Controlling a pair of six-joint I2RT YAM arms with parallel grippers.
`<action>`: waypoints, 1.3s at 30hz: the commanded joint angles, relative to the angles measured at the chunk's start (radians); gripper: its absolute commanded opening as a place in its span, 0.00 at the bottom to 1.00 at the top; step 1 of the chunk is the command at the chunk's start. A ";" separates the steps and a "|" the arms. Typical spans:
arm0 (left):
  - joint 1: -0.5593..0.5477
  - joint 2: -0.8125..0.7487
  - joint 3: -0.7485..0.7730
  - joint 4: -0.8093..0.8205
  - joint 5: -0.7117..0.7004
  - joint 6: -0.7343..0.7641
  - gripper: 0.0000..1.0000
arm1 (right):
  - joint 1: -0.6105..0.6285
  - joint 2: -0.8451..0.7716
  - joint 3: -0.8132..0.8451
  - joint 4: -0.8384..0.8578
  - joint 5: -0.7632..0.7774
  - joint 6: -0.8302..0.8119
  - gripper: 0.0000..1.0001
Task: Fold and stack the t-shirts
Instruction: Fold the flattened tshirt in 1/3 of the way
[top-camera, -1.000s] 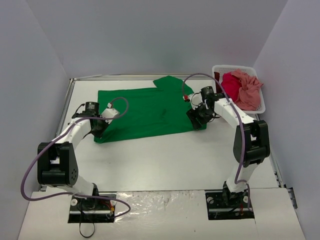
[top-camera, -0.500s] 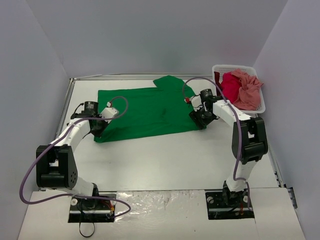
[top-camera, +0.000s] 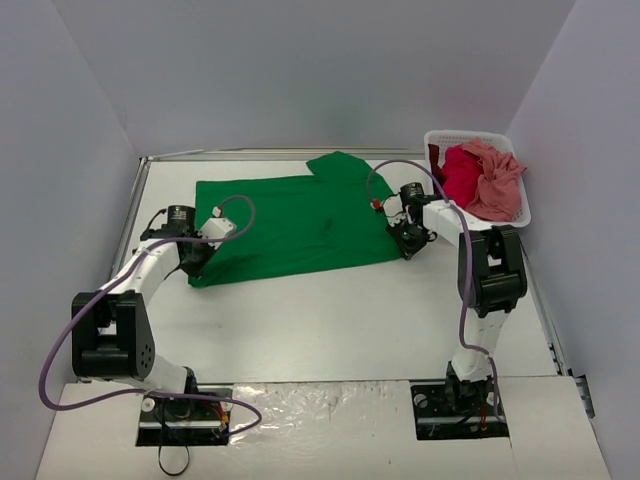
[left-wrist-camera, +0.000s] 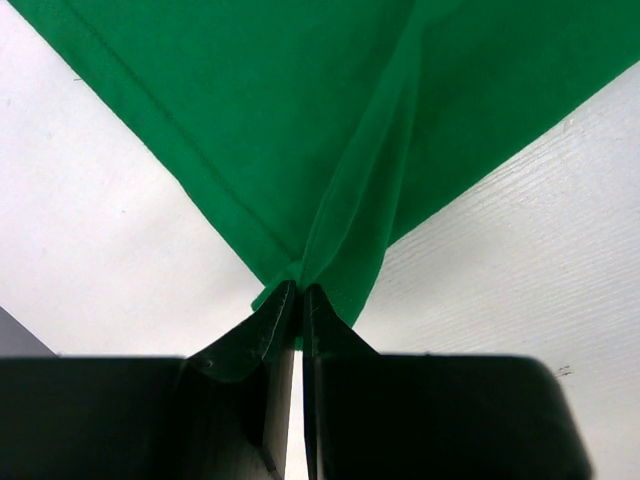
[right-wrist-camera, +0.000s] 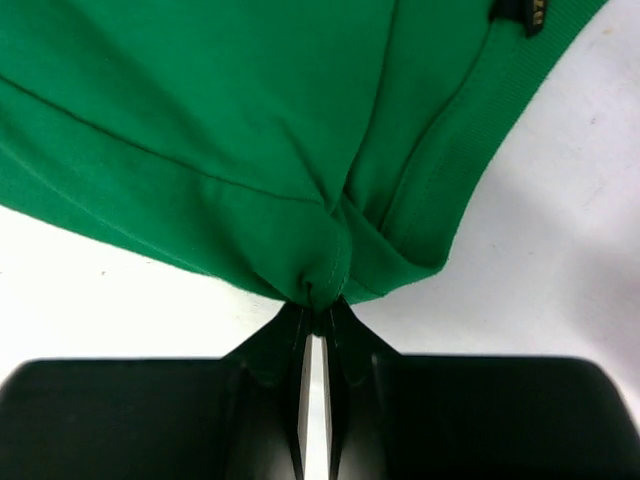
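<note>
A bright green t-shirt (top-camera: 290, 220) lies spread flat across the back half of the table. My left gripper (top-camera: 197, 262) is shut on its near left corner, the cloth (left-wrist-camera: 330, 200) pinched between the jaws (left-wrist-camera: 297, 292). My right gripper (top-camera: 409, 245) is shut on the shirt's near right corner, with a bunch of green cloth (right-wrist-camera: 250, 150) gathered at the fingertips (right-wrist-camera: 322, 312). A crimson red t-shirt (top-camera: 460, 175) and a salmon pink t-shirt (top-camera: 495, 180) lie heaped in the basket at the back right.
The white slatted plastic basket (top-camera: 441, 137) stands at the back right corner against the wall. Grey walls close in the table on three sides. Bare white table (top-camera: 340, 320) lies between the shirt and the arm bases.
My right gripper has closed on the green shirt's near right corner and its arm has shifted slightly. The left gripper has kept its hold on the near left corner.
</note>
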 joint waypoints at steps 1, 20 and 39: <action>0.013 -0.038 0.000 -0.011 -0.006 0.026 0.02 | -0.024 -0.012 0.011 -0.025 0.002 -0.008 0.00; 0.013 0.090 0.127 0.018 -0.063 0.054 0.02 | -0.056 0.010 0.009 -0.033 -0.011 -0.016 0.00; 0.012 0.221 0.083 0.150 -0.213 0.109 0.10 | -0.055 0.031 0.034 -0.050 -0.045 0.003 0.00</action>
